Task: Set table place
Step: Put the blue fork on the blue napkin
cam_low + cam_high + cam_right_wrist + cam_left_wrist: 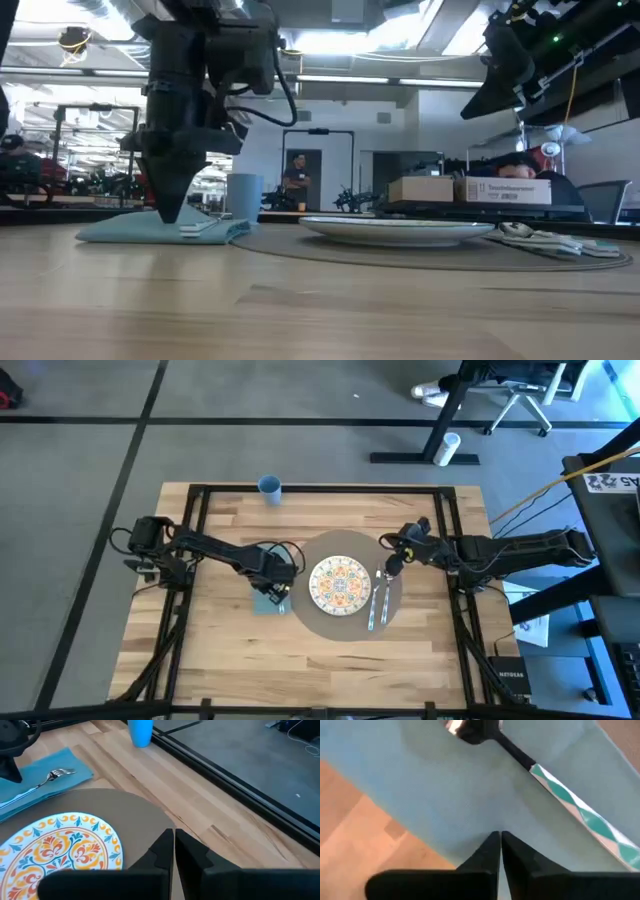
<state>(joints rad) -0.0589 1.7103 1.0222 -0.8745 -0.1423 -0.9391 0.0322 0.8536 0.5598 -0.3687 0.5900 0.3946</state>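
The round grey-brown placemat (392, 600) lies in the middle of the table (220, 650). The patterned plate (340, 584) sits on it, with cutlery (378, 602) to the plate's right. A teal napkin (266, 604) lies flat to the left of the mat. A fork (580, 812) with a teal-and-white handle rests on the napkin. My left gripper (500, 840) is shut, its tips down at the napkin. My right gripper (173, 837) is shut and hangs above the mat's far right part, holding nothing. My left gripper comes from above, pointing down, and its shut fingertips (168, 215) meet the napkin's top surface (485, 815) beside the fork's handle, near one long edge. The napkin lies flat on the table. Whether any cloth is caught between the fingers, I cannot tell.
A blue cup (270, 486) stands at the table's far edge, left of the middle. A black metal frame (195, 510) edges the tabletop. Bare wood lies along the near side.
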